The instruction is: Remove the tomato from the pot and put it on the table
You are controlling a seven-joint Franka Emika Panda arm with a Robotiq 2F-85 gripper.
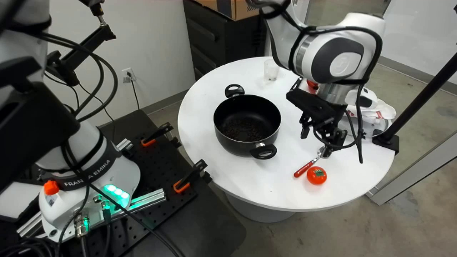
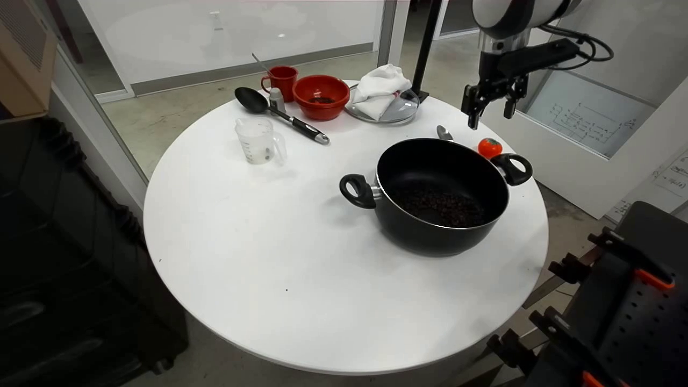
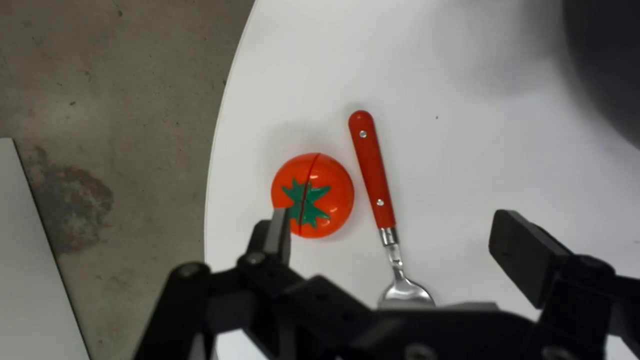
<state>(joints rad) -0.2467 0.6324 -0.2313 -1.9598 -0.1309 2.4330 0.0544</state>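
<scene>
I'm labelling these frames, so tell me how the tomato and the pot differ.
The tomato is red-orange; the pot is black. The tomato is a small ball, while the pot is wide and open on top. The pot has two side handles; the tomato has none. Both are round and rest on the white table.

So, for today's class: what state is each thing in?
Round red-orange tomato: resting on the white round table
Wide black cooking pot: uncovered, dark bits inside
Red-handled metal spoon: lying flat
Round red bowl: dark bits inside
Red mug: upright
Clear plastic measuring cup: upright
Black serving spoon: lying down
White cloth: bunched up
Black two-fingered gripper: open, empty
</scene>
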